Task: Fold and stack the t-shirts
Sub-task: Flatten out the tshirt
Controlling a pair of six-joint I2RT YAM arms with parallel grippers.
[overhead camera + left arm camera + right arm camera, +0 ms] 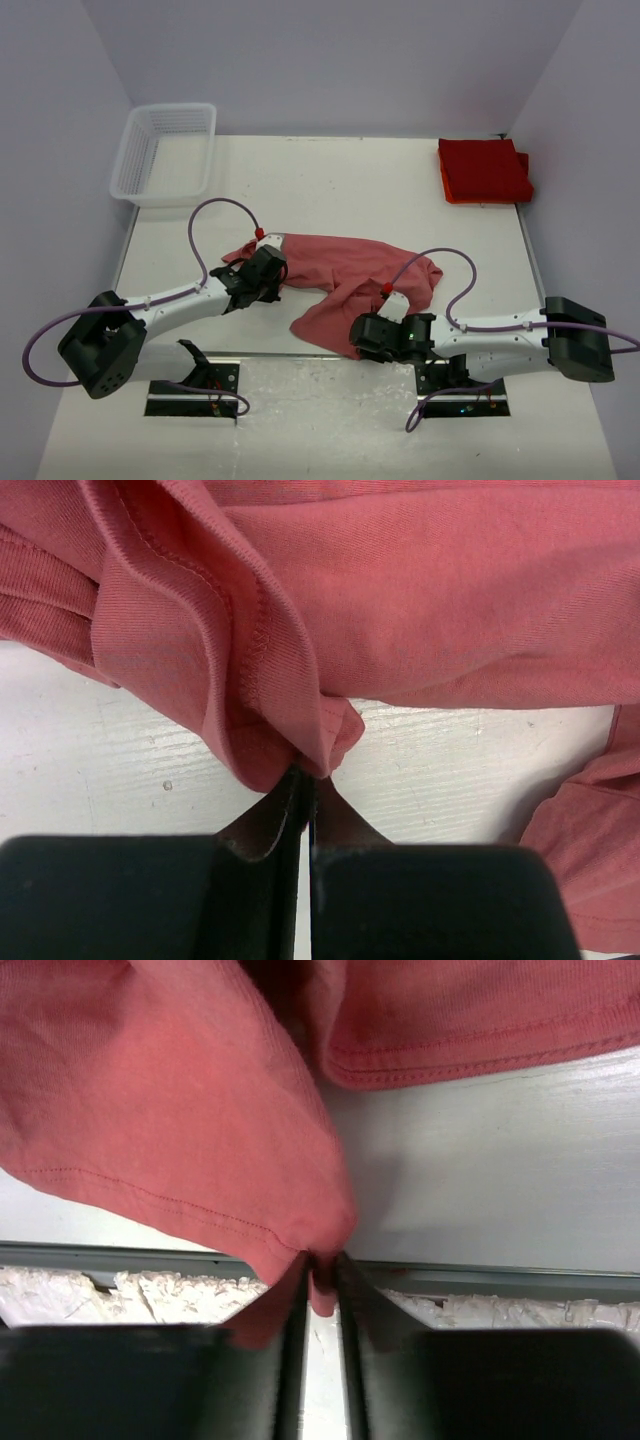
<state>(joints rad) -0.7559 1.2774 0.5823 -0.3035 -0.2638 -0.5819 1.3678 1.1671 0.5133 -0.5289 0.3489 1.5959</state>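
The left gripper [305, 778] pinches a hemmed fold of the salmon shirt [345, 272], jaws nearly touching. The right gripper [320, 1260] nips its near corner by the table [330, 180] edge. Only the top view shows the shirt crumpled between them, and the folded red stack [483, 170] at far right.

Salmon t-shirt [450, 600]: soft matt knit cloth. Table [450, 760]: white, rough, painted. Basket [137, 150]: plastic mesh.
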